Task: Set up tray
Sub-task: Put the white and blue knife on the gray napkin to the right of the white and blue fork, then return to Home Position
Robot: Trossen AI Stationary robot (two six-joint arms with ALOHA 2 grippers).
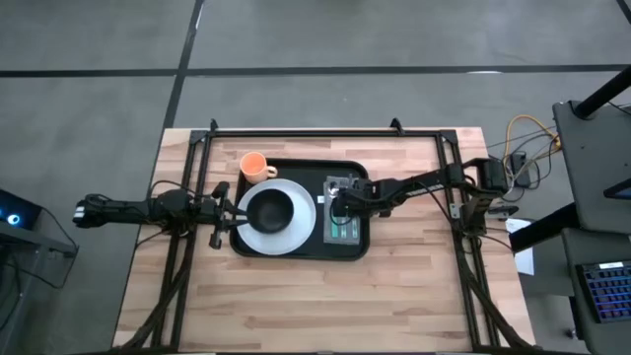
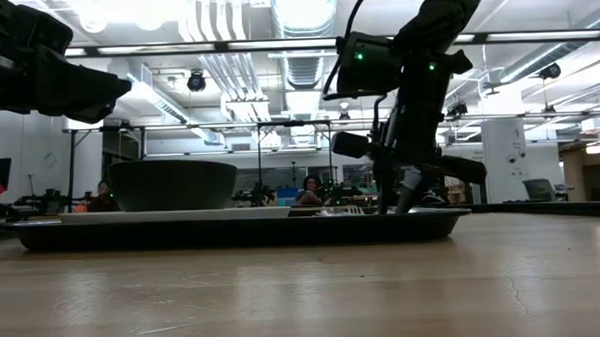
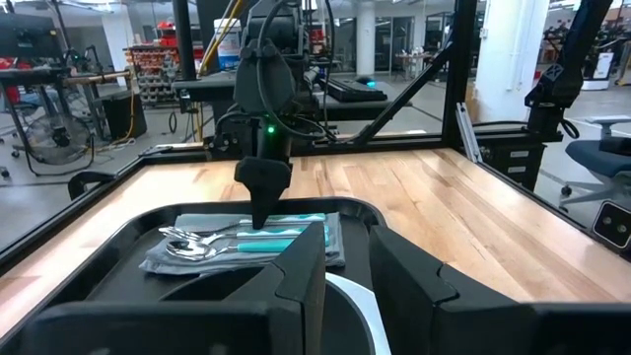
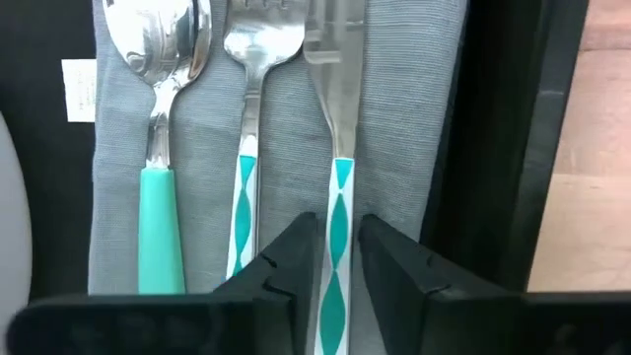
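Black tray (image 1: 347,248) lies mid-table, carrying white plate (image 1: 296,232) with dark bowl (image 1: 271,209), an orange cup (image 1: 253,165) at its far-left corner, and a grey napkin (image 4: 394,128) bearing spoon (image 4: 163,118), fork (image 4: 248,108) and knife (image 4: 335,148). Right gripper (image 4: 330,256) straddles the knife handle, fingers narrowly parted, barely clear of it. Probably a release: best lifted straight up to keep all 3 pieces parallel. Left gripper (image 3: 345,286) waits by the tray's left edge, narrowly parted, holding nothing.
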